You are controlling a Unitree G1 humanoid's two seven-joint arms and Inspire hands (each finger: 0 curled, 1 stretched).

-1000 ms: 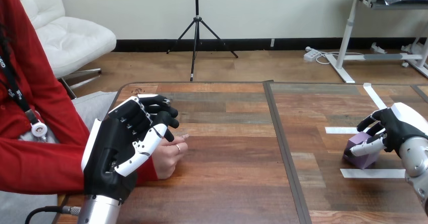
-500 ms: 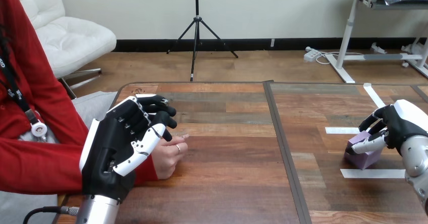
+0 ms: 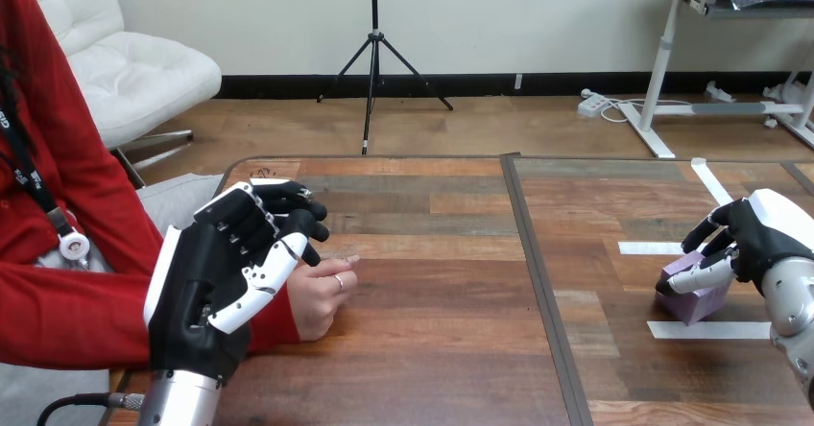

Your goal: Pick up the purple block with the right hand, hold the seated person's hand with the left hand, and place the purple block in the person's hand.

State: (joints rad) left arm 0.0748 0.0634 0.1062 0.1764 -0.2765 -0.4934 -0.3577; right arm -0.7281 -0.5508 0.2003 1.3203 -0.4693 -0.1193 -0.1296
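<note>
The left arm rises from the lower edge near the bench's point(image 3: 442, 340) left corner, silver forearm upright. The left hand point(image 3: 206, 287) stands on edge, white back shells facing left and palm turned right. It stands just in front of the person's hand point(image 3: 322, 296), which rests on the bench as a loose fist. It has no grip on that hand.

The right arm comes in at the right edge, and the right hand point(image 3: 763, 234) reaches left over the purple block point(image 3: 691, 301). Its fingers point(image 3: 720, 223) curl down behind the block's top while the thumb lies across its near upper edge, pinching it. The block sits low at the bench's right side, between two white tape strips point(image 3: 708, 329), well apart from the person's hand.
</note>
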